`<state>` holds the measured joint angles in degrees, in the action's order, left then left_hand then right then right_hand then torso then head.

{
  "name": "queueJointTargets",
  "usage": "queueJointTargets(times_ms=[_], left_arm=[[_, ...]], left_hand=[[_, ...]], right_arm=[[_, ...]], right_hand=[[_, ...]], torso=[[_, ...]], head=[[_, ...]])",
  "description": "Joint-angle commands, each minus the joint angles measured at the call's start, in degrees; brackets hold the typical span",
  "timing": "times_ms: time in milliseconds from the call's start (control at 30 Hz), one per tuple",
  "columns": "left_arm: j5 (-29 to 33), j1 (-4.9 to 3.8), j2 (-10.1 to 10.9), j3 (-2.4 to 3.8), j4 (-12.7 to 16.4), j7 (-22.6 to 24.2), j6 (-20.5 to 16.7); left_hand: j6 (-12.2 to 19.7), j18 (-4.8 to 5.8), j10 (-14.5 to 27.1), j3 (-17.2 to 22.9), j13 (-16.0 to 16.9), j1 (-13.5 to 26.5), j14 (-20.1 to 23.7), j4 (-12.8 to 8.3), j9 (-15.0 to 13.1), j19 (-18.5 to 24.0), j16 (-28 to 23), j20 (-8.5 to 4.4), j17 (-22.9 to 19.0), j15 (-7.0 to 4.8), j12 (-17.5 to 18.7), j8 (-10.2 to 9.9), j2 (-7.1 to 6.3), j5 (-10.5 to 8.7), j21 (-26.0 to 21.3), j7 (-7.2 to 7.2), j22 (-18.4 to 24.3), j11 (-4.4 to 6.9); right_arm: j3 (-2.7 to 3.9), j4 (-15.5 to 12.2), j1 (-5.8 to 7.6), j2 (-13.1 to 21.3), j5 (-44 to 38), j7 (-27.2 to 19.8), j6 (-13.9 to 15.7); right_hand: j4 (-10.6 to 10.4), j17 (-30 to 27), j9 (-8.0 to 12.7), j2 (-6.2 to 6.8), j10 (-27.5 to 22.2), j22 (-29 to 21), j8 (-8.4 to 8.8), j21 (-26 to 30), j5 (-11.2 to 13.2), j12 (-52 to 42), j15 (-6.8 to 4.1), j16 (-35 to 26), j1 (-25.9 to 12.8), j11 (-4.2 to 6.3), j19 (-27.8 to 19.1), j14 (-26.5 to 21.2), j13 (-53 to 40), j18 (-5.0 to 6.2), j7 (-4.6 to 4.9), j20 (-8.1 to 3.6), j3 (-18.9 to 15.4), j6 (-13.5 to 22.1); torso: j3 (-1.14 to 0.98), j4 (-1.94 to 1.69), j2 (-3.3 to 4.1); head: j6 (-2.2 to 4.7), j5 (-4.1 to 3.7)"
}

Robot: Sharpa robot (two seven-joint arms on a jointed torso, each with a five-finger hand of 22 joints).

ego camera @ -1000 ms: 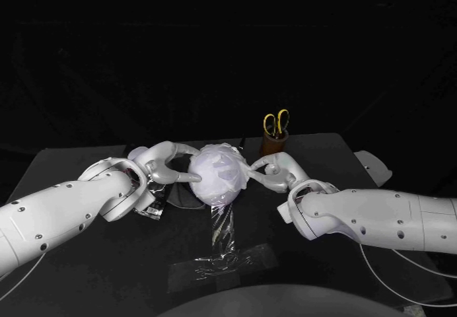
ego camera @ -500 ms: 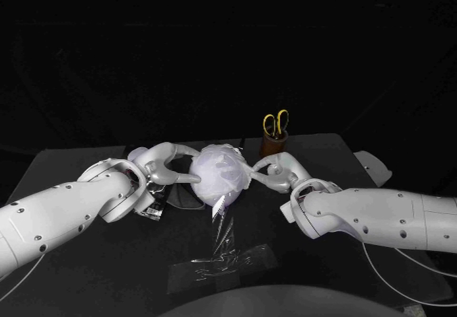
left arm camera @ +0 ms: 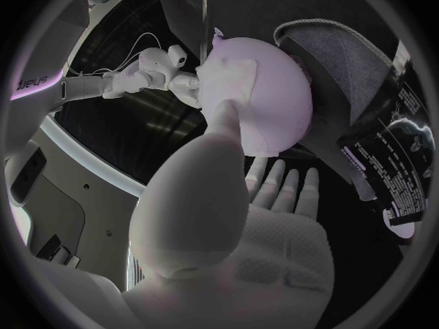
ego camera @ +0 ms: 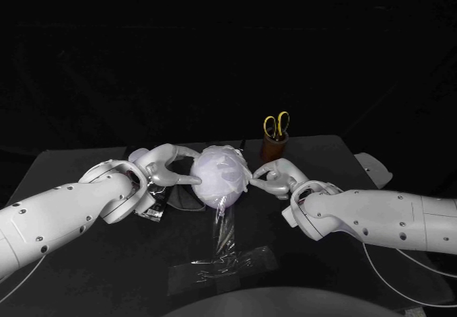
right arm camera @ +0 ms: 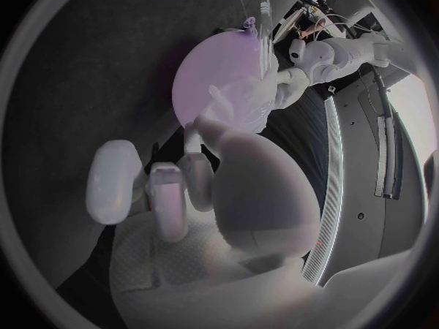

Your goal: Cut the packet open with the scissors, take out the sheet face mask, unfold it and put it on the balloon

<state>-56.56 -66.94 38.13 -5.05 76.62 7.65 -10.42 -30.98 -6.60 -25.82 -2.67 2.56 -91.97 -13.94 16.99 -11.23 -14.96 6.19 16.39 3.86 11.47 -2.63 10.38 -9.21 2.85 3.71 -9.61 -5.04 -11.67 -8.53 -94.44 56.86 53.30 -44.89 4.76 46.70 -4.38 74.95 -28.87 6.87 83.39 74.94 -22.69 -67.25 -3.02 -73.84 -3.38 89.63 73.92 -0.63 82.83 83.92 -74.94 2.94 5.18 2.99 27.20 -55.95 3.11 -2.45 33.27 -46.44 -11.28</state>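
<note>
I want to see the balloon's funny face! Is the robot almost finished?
Nearly. Done: the scissors stand in their holder, and the mask already covers the balloon. Right now: the left hand presses the mask and the right hand seems to pinch its edge. Left: smoothing it down; a clear film hangs from the balloon to the table.
</note>
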Motion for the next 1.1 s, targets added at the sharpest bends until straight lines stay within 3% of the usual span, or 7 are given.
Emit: queueJointTargets(times_ms=[33, 133, 367, 600, 800, 900, 1100], left_arm=[[0.07, 0.1, -0.11, -0.04, 0.08, -0.11, 1.1], [0.08, 0.1, -0.09, -0.04, 0.07, -0.08, 1.06], [0.11, 0.12, -0.03, -0.04, 0.07, 0.06, 0.9], [0.75, 0.13, 0.18, -0.03, 0.25, 1.2, -0.31], [3.86, 0.13, 1.05, 0.19, 1.28, 6.55, -2.96], [6.39, 0.12, 1.87, 0.39, 2.25, 10.54, -4.6], [9.44, 0.04, 3.93, 1.33, 4.43, 14.84, -5.62]], left_hand=[[0.34, -1.06, 0.49, 0.23, -0.08, 0.17, 0.03, 0.0, -0.02, -0.3, -0.2, 0.14, -0.07, -0.14, 0.21, -0.15, 0.29, -0.01, 0.18, -4.04, -0.03, -0.09], [0.34, -1.06, 0.49, 0.23, -0.08, 0.17, 0.03, 0.0, -0.02, -0.3, -0.2, 0.14, -0.07, -0.14, 0.21, -0.15, 0.29, -0.01, 0.18, -4.04, -0.03, -0.09], [0.38, -1.12, 0.56, 0.2, -0.09, 0.17, 0.06, 0.0, 0.0, -0.37, -0.25, 0.14, -0.08, -0.15, 0.22, -0.17, 0.2, -0.01, 0.19, -4.04, -0.03, -0.09], [0.24, -1.14, 0.41, 0.2, -0.07, 0.17, -0.02, 0.0, -0.06, -0.59, -0.23, 0.15, -0.07, -0.15, 0.2, -0.12, 0.19, -0.01, 0.25, -4.04, -0.1, -0.09], [-0.53, -1.1, -0.31, 0.38, 0.02, 0.03, -0.58, -0.01, -0.28, -0.99, -0.1, 0.39, 0.06, 0.3, 0.06, 0.18, 0.11, 0.01, 0.4, -4.21, -0.14, -0.27], [-1.53, 0.13, -1.46, 0.46, 0.1, 0.07, -0.6, 0.01, -0.57, -0.68, -0.3, 0.6, 0.01, 1.6, -0.06, 0.6, -0.05, 0.0, 0.3, -4.64, 0.1, -0.83], [-0.24, 1.76, -0.71, -0.36, -0.01, 0.41, -0.12, 0.07, -0.13, -0.54, -0.75, 0.57, -0.15, 1.82, 0.14, 0.08, -0.93, 0.03, 0.22, -4.56, 0.31, -0.78]], right_arm=[[0.0, 0.24, -0.02, 0.09, -2.7, 5.16, -2.63], [0.0, 0.51, -0.02, 0.16, -2.89, 5.91, -2.89], [0.0, 1.27, 0.12, 0.6, -3.28, 6.84, -3.14], [0.01, 1.23, 1.49, 1.31, -2.7, 4.97, -3.05], [0.01, 1.08, 4.35, 1.9, 0.2, -0.27, -2.94], [0.01, 1.45, 6.34, 2.03, 1.13, -1.87, -4.19], [0.01, 2.47, 9.24, 2.14, 1.95, -2.93, -8.52]], right_hand=[[-1.67, 15.05, 1.56, 2.09, -5.52, 8.19, 3.66, 5.18, 0.29, 10.41, 1.87, 0.37, -3.11, -1.96, -2.12, 6.08, -1.44, 1.74, 2.26, 0.82, -2.42, 5.73], [-2.27, 15.05, 2.63, 2.87, -8.47, 7.47, 6.11, 7.91, 0.15, 15.34, 3.2, 0.37, -3.42, -3.3, -3.32, 6.08, 1.29, 1.99, 3.7, 1.78, -3.87, 9.46], [-2.42, 15.05, 2.89, 2.39, -8.66, 7.38, 6.47, 8.21, 0.13, 15.57, 3.5, 0.37, -2.73, -3.56, -3.46, 6.08, 1.68, 2.09, 3.97, 2.22, -4.32, 9.61], [-2.44, 15.05, 2.94, 2.07, -8.66, 7.32, 6.45, 8.43, 0.1, 15.51, 3.54, 0.37, -2.36, -3.59, -3.53, 6.08, 1.77, 2.17, 3.99, 2.36, -4.4, 9.35], [-2.54, 15.05, 3.06, -0.07, -7.07, 7.96, 6.1, 5.86, 0.03, 12.84, 3.38, 0.37, -1.08, -3.36, -2.45, 6.08, 0.75, 1.93, 3.8, 2.58, -3.75, 7.7], [-2.66, 15.05, 3.23, -0.61, -6.15, 8.28, 6.09, 4.59, 0.06, 11.23, 3.25, 0.37, -0.87, -3.23, -1.87, 6.08, 0.06, 1.8, 3.65, 2.62, -3.67, 6.94], [-3.02, 15.05, 3.5, -0.36, -5.69, 8.51, 6.33, 3.76, 0.1, 10.38, 3.22, 0.37, -1.28, -3.2, -1.49, 6.08, -0.25, 1.69, 3.61, 2.66, -4.18, 6.65]], torso=[[0.02, 0.0, -0.01], [-0.01, 0.01, -0.01], [0.0, 0.02, -0.01], [-0.07, 0.02, 0.01], [-0.06, 0.03, 0.02], [-0.03, -0.02, 0.0], [-0.03, -0.07, -0.08]], head=[[0.2, 0.08], [0.34, 0.11], [0.53, 0.06], [0.77, 0.03], [1.05, -0.25], [1.24, -0.34], [1.63, -0.16]])
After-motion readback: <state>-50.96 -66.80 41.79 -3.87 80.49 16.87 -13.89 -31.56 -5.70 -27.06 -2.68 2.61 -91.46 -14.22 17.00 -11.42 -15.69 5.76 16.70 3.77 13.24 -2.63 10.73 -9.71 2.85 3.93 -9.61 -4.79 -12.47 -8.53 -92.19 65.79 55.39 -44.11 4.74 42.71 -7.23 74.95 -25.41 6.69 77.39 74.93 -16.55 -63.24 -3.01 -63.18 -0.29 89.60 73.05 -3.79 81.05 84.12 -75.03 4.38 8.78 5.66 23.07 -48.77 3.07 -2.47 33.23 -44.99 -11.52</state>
